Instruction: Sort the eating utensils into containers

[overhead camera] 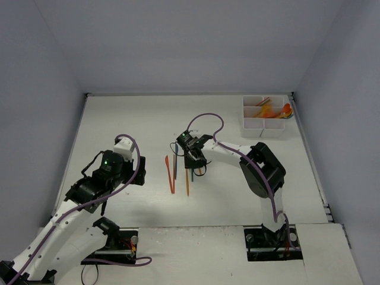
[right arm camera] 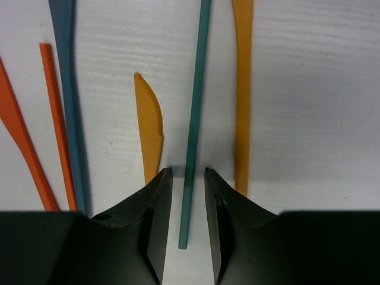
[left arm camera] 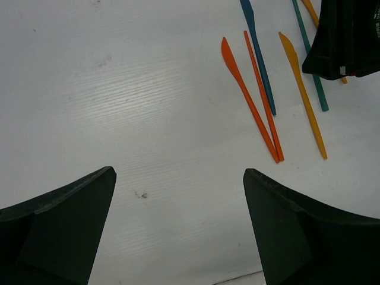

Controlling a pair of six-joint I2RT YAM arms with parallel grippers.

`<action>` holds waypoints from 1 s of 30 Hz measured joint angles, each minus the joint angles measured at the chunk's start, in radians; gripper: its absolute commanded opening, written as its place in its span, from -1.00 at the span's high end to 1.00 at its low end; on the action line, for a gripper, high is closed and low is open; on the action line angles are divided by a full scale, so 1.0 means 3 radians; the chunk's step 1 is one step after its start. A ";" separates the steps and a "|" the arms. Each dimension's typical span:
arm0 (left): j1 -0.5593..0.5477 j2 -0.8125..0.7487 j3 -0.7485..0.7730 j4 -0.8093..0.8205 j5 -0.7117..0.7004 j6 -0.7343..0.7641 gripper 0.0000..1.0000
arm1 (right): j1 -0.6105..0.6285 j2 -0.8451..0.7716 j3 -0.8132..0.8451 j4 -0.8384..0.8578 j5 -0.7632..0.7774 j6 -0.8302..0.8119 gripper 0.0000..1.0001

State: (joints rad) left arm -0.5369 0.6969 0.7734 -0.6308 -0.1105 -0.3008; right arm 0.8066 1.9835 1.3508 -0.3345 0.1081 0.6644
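In the overhead view the loose utensils lie together near the middle of the white table, long thin plastic pieces running roughly from 12 to 6 o'clock. The white tray sits far off at the table's 2 o'clock corner. Its thin walls divide it into small square compartments, and orange and red pieces in its far cells poke out toward 3 o'clock.

The right gripper is down over the loose group. In the right wrist view its black fingers straddle a slim teal handle. The jaws are narrowly apart, with a sliver of table showing on each side of the handle, so they are not clamped on it.

- At 9 o'clock of that handle lies an orange knife with a serrated edge.
- At 3 o'clock, just beside it, runs a flat orange-yellow handle.
- Further toward 9 o'clock are a broader blue handle, a thin red-orange stick and a red-orange blade.

The left gripper hovers over bare table with its jaws wide apart and nothing between them. In its wrist view the utensils lie at about 1 o'clock.
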 measured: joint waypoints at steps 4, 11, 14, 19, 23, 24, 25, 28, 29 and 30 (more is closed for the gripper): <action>0.0000 -0.0005 0.0000 -0.0001 -0.0004 0.0000 -0.74 | -0.0003 0.0058 0.0049 0.0044 0.0038 0.0022 0.63; 0.0000 -0.0005 0.0000 -0.0001 -0.0011 0.0000 -0.74 | -0.0042 0.0089 0.0081 0.0046 0.0087 0.0055 0.98; 0.0000 0.0000 0.0000 -0.0001 -0.0011 0.0000 -0.74 | -0.0075 0.0116 0.0116 0.0046 0.0116 0.0042 1.00; 0.0000 0.0009 0.0000 -0.0001 -0.0011 0.0000 -0.74 | -0.0139 0.0140 0.0189 0.0013 0.0196 -0.0048 1.00; 0.0000 0.0009 0.0000 -0.0001 -0.0011 0.0000 -0.74 | -0.0199 0.0107 0.0384 -0.0041 0.0247 -0.0201 1.00; 0.0000 0.0009 0.0000 -0.0001 -0.0011 0.0000 -0.74 | -0.0217 0.0073 0.0443 -0.0048 0.0260 -0.0242 1.00; 0.0000 0.0009 0.0000 -0.0001 -0.0012 0.0000 -0.74 | -0.0239 0.0021 0.0501 -0.0051 0.0275 -0.0287 1.00; 0.0000 0.0011 0.0000 -0.0001 -0.0014 0.0000 -0.74 | -0.0351 -0.0240 0.0646 -0.0045 0.0338 -0.0416 1.00; 0.0000 0.0013 0.0000 -0.0001 -0.0017 0.0000 -0.74 | -0.0421 -0.0362 0.0681 -0.0031 0.0369 -0.0453 1.00; 0.0000 0.0015 0.0000 -0.0001 -0.0021 0.0000 -0.74 | -0.0491 -0.0484 0.0716 -0.0018 0.0401 -0.0489 1.00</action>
State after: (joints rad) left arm -0.5369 0.7013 0.7734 -0.6312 -0.1168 -0.3008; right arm 0.6593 1.8382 1.5656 -0.3400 0.2283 0.5177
